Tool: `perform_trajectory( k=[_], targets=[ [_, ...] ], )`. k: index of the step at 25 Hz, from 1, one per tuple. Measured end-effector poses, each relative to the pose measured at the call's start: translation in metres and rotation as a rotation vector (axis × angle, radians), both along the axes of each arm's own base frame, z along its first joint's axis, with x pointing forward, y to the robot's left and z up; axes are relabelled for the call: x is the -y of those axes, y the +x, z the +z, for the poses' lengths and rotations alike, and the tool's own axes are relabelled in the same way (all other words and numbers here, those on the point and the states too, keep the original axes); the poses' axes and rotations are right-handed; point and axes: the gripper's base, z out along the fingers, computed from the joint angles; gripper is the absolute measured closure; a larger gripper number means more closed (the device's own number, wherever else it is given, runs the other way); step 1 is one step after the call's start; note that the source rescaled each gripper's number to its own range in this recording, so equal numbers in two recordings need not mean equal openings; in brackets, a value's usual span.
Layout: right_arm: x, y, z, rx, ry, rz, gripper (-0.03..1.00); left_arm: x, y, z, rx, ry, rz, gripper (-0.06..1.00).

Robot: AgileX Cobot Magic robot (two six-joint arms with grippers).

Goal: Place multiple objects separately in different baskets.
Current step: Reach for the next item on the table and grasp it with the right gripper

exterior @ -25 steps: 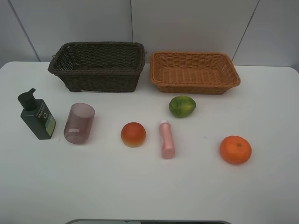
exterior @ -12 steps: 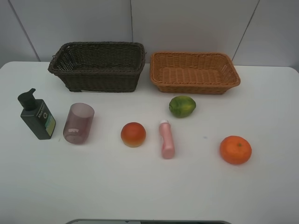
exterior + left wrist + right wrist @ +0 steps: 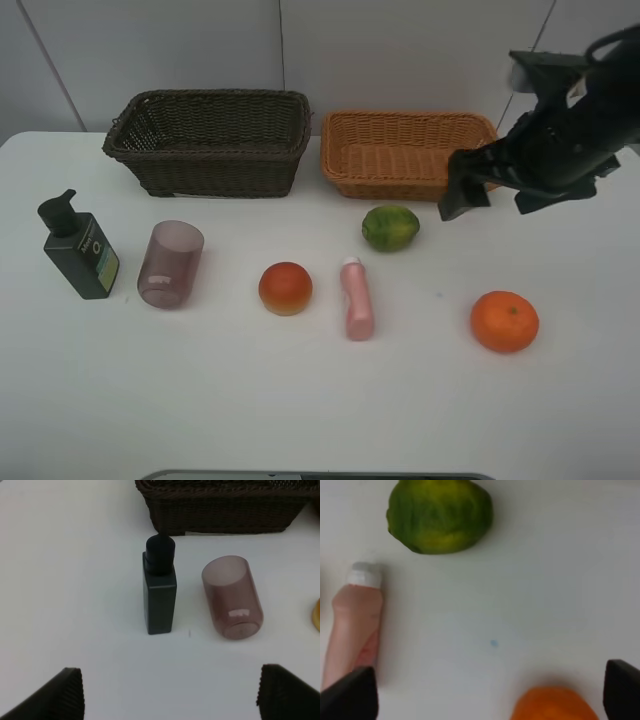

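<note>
Entering since earlier: right arm (image 3: 565,130), seemingly over tan basket (image 3: 400,119); right tool (image 3: 485,695) apart, empty; left tool (image 3: 172,695) apart.

bare table (image 3: 300,400) around orange (image 3: 504,320), tan basket (image 3: 416,155) behind

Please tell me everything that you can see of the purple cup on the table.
The purple cup is translucent, plastic by its look, smooth, with no handle, and seems empty. It rests on the white table, in front of the dark brown basket, between the pump bottle and the red-orange fruit, apart from all three. Whether it stands or lies, I cannot tell.
</note>
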Motion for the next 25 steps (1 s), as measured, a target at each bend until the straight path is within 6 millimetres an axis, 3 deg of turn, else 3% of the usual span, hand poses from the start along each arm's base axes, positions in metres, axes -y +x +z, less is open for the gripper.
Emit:
perform_trajectory(
  k=[6,11,16,25],
  targets=[
    [-0.039,0.045,-0.022,-0.057,0.035,-0.138,-0.03,0.000,0.000,0.000,0.000,0.000,0.000,0.13],
    [-0.060,0.068,-0.039,-0.058,0.028,-0.297,-0.03,0.000,0.000,0.000,0.000,0.000,0.000,0.13],
    [-0.073,0.078,-0.051,-0.047,0.022,-0.405,-0.03,0.000,0.000,0.000,0.000,0.000,0.000,0.13],
    [-0.082,0.080,-0.085,-0.079,-0.031,-0.447,-0.03,0.000,0.000,0.000,0.000,0.000,0.000,0.13]
  ],
)
